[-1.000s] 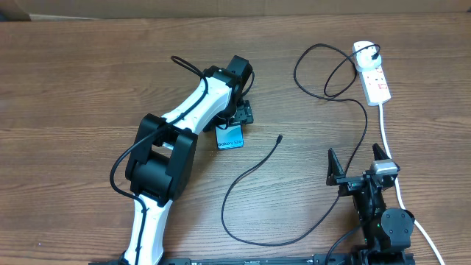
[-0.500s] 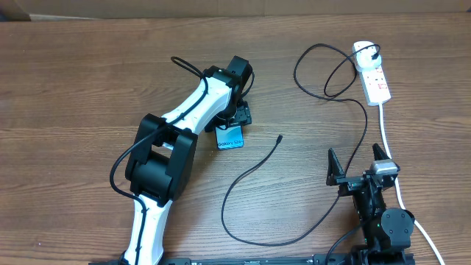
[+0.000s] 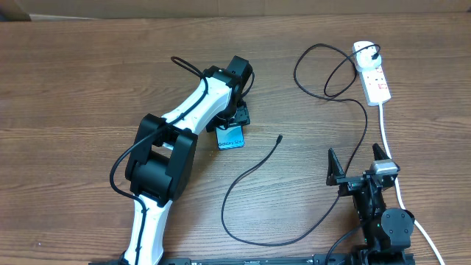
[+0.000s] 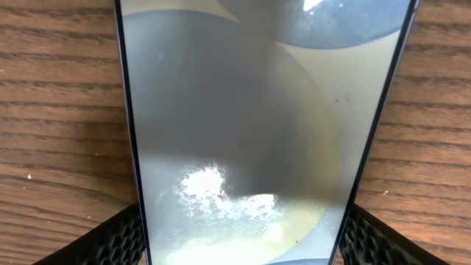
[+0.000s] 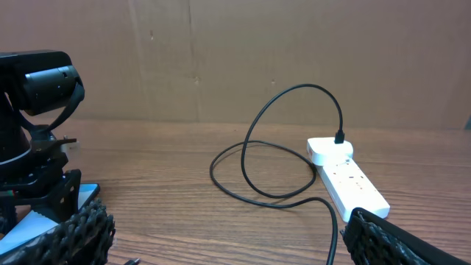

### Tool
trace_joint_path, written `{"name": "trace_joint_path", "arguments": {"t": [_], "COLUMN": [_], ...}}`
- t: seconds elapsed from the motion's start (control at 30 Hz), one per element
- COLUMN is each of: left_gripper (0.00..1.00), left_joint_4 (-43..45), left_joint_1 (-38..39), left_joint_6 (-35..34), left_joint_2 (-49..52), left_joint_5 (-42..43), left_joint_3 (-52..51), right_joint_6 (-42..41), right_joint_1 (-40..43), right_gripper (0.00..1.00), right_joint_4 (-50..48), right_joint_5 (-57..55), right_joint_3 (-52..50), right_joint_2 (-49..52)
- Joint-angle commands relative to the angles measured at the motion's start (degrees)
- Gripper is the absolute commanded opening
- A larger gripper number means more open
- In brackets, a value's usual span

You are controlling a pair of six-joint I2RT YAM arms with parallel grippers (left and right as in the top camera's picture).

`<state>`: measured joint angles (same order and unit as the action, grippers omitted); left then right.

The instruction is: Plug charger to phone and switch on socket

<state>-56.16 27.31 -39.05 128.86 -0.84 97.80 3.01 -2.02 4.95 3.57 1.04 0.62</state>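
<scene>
**Mia:** What is closest to the robot?

**Tom:** The right end effector (image 3: 355,158). Its two fingers are spread wide apart and hold nothing. It sits over the near edge of the bench (image 3: 73,73), just beside the white lead (image 3: 388,140).

**Mia:** What comes next?

**Tom:** The charger (image 3: 228,193). It lies in a big loose loop on the wood. Its little tip (image 3: 280,137) lies free, near the phone (image 3: 230,138) but not touching it.

**Mia:** So the phone is not plugged in?

**Tom:** No. It lies flat in the middle of the bench with its blue screen up.

**Mia:** Is something holding it?

**Tom:** The left end effector (image 4: 246,235) is right on top of it. In the left wrist view, the black fingers (image 4: 110,239) sit one on each side of the phone, very close to its edges. I cannot tell if they squeeze it or only sit beside it.

**Mia:** And far away?

**Tom:** The socket (image 3: 374,79) is at the far right corner. The charger's black plug (image 3: 376,53) looks pushed into its far end.

**Mia:** Is the switch on?

**Tom:** It is too small to tell. No arm is near it.

**Mia:** So how much is done?

**Tom:** I think only a little. The plug end looks ready. The tip must go into the phone, and the switch must be pressed.
</scene>
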Motion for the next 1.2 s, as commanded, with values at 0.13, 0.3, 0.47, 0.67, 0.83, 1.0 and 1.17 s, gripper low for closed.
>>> {"name": "trace_joint_path", "arguments": {"t": [0.13,0.3,0.47,0.67,0.83,1.0,1.17], "left_gripper": [0.72,0.70,0.70,0.68,0.69,0.69,0.69], "left_joint_4": [-0.2,-0.4,-0.8,-0.8,-0.8,-0.7,-0.7], "left_joint_1": [0.0,-1.0,-2.9,-5.6,-7.4,-8.9,-9.7], "left_joint_6": [-0.8,-0.9,-0.9,-0.8,-0.8,-0.8,-0.8], "left_joint_2": [4.5,4.5,4.5,4.5,4.5,4.5,4.5], "left_joint_5": [4.4,7.6,13.9,23.9,33.2,41.4,43.9], "left_joint_3": [-3.4,-3.4,-3.1,-3.0,-3.0,-3.0,-3.0], "right_joint_6": [0.1,0.1,0.1,0.1,0.1,0.1,0.1], "right_joint_1": [-0.4,-0.4,-0.4,-0.4,-0.4,-0.4,-0.4], "right_gripper": [1.00,1.00,1.00,1.00,1.00,1.00,1.00], "right_joint_4": [-0.3,-0.3,-0.3,-0.3,-0.3,-0.3,-0.3], "right_joint_5": [-0.5,-0.5,-0.5,-0.5,-0.5,-0.5,-0.5], "right_joint_3": [-0.6,-0.6,-0.6,-0.6,-0.6,-0.6,-0.6], "right_joint_2": [-0.5,-0.5,-0.5,-0.5,-0.5,-0.5,-0.5]}}
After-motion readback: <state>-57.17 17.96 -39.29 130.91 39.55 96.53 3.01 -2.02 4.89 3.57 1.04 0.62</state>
